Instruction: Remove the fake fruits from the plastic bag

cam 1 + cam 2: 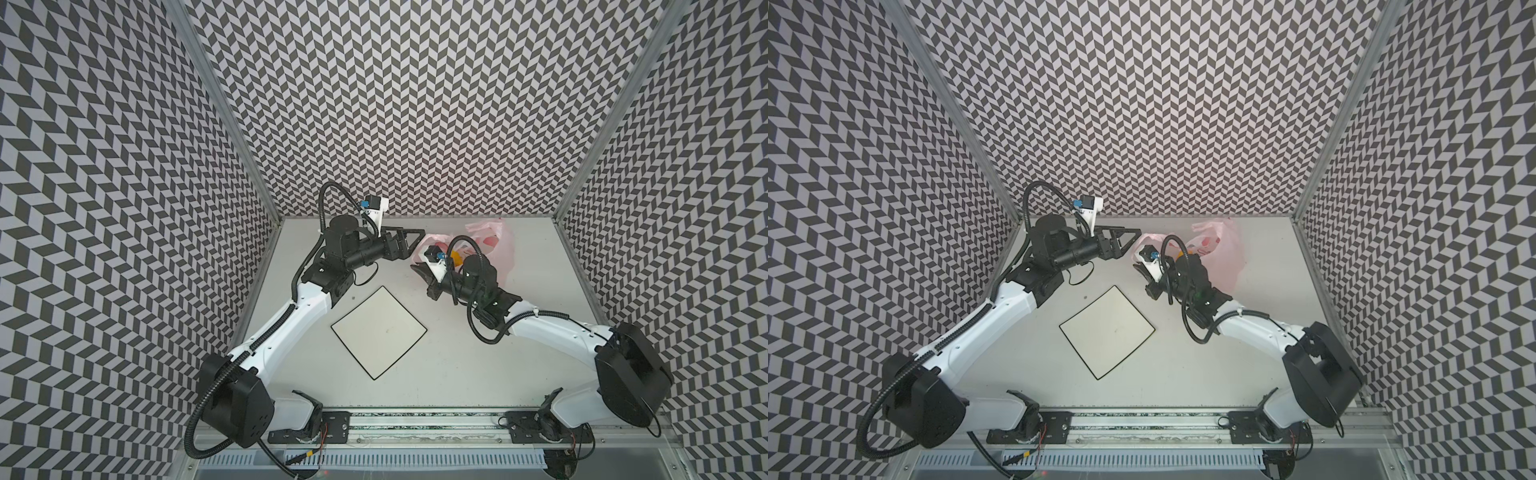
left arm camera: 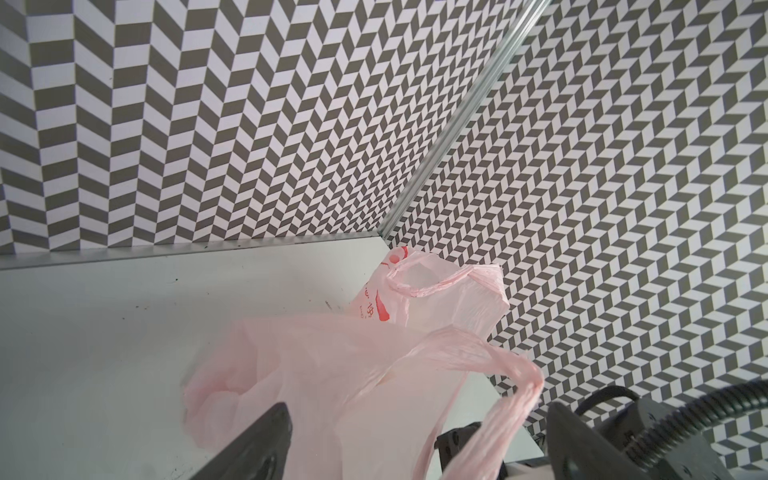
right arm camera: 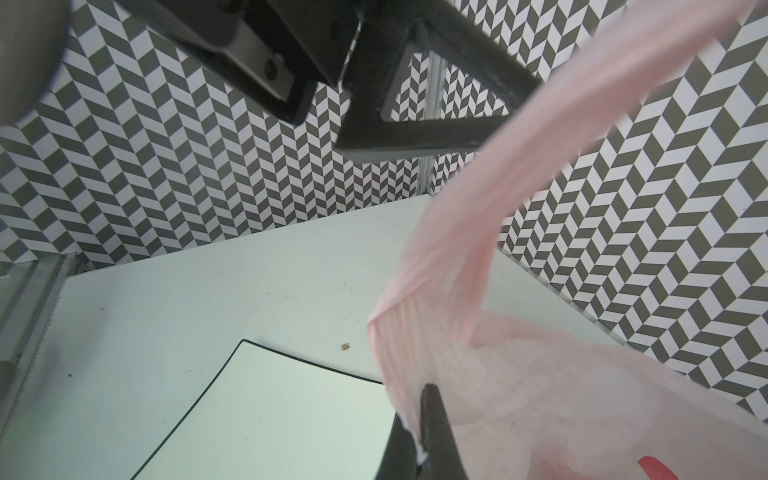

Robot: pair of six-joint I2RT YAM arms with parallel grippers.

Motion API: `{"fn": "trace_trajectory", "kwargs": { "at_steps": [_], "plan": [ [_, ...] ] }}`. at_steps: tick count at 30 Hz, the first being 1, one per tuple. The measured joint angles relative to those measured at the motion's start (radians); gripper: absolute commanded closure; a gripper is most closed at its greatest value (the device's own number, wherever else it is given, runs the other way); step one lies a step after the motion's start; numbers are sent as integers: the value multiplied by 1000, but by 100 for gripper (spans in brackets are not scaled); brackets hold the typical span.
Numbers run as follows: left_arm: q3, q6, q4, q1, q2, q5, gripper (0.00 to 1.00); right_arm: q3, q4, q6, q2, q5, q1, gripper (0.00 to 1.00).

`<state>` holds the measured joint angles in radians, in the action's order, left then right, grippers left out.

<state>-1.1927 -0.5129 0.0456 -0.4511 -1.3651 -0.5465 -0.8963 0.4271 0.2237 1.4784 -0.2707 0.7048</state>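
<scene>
Plastic bag (image 1: 500,249): pale pink, yellow fruit (image 1: 456,258) inside. Right gripper (image 3: 419,436): jaws closed, pinching bag edge. Left gripper (image 2: 415,415): jaws wide open, bag film between them

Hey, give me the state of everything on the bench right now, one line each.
plastic bag: crumpled, one edge pinched.
fake fruits: inside the plastic bag, mostly hidden.
plate: lying flat, nothing on it.
left end effector: open, bag film between its fingers.
right end effector: shut on the plastic bag.
</scene>
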Motion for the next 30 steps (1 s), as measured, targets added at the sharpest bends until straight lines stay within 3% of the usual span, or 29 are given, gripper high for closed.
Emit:
{"fn": "trace_trajectory", "kwargs": {
  "at_steps": [6, 11, 19, 24, 30],
  "plan": [
    [-18, 150, -50, 75, -1, -107, 16, 3, -32, -5, -2, -16, 0, 100],
    [24, 302, -70, 185, 58, -221, 10, 37, -46, -14, -31, -38, 0, 100],
    [143, 502, -37, 139, 109, -385, 10, 49, -45, -32, -44, -85, 0, 100],
    [111, 593, -47, 87, 42, -383, 29, 49, -45, -45, -44, -120, 0, 100],
    [83, 660, -73, 74, -17, -386, 44, 49, -44, -50, -44, -142, 0, 100]
  ]
}}
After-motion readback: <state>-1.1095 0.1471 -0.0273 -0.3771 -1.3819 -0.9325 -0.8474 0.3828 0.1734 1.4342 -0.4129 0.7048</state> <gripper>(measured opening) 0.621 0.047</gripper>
